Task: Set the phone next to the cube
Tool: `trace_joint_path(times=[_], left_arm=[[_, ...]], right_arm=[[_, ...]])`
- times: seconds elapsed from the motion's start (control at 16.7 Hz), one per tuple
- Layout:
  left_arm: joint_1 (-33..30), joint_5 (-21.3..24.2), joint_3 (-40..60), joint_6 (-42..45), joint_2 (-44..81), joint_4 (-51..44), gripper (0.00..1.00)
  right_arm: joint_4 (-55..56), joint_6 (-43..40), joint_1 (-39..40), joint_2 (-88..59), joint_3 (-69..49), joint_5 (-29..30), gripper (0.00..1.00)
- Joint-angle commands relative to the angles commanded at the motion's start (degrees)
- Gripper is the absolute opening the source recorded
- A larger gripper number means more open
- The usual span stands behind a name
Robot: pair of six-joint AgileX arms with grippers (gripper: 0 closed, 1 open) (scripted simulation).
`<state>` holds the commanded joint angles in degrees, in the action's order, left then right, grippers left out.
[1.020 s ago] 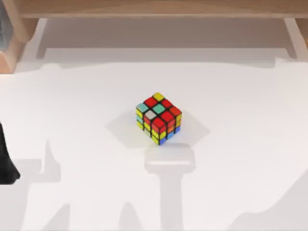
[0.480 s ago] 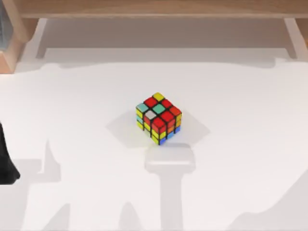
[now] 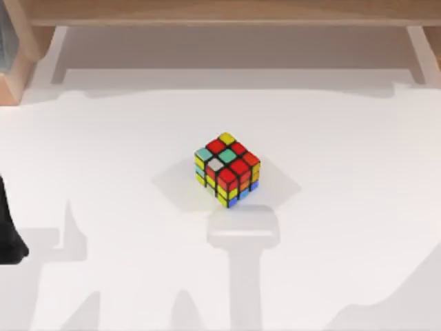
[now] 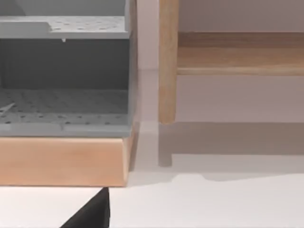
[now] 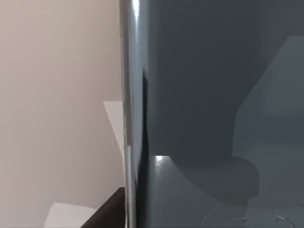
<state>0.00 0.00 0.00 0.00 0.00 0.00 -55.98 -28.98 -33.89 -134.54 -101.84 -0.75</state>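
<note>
Top view puts the cube (image 3: 227,169) mid-table (image 3: 358,207), left arm (image 3: 8,234) parked at the left edge. Right wrist view is close on the phone (image 5: 213,95) — glossy, dark grey-blue; either gripper's opening and hold I cannot tell.

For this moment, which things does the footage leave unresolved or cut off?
- Phone: the right wrist view sits so close that its glossy face and one edge run past the frame; its place relative to the cube cannot be told.
- Right gripper: whether its fingers are open or shut cannot be told.
- Left arm: cut by the top view's left edge, parked there.
- Grey shelf unit: cropped by the left wrist view's border.
</note>
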Motion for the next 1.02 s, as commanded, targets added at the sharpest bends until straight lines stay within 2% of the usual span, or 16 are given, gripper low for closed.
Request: trace_joint_path(times=[1.02], left_arm=[[0.0,0.0,0.0,0.0,0.0,0.0,1.00]], right_arm=[[-4.5,1.4,1.3,4.0,-4.1,0.0,0.00]])
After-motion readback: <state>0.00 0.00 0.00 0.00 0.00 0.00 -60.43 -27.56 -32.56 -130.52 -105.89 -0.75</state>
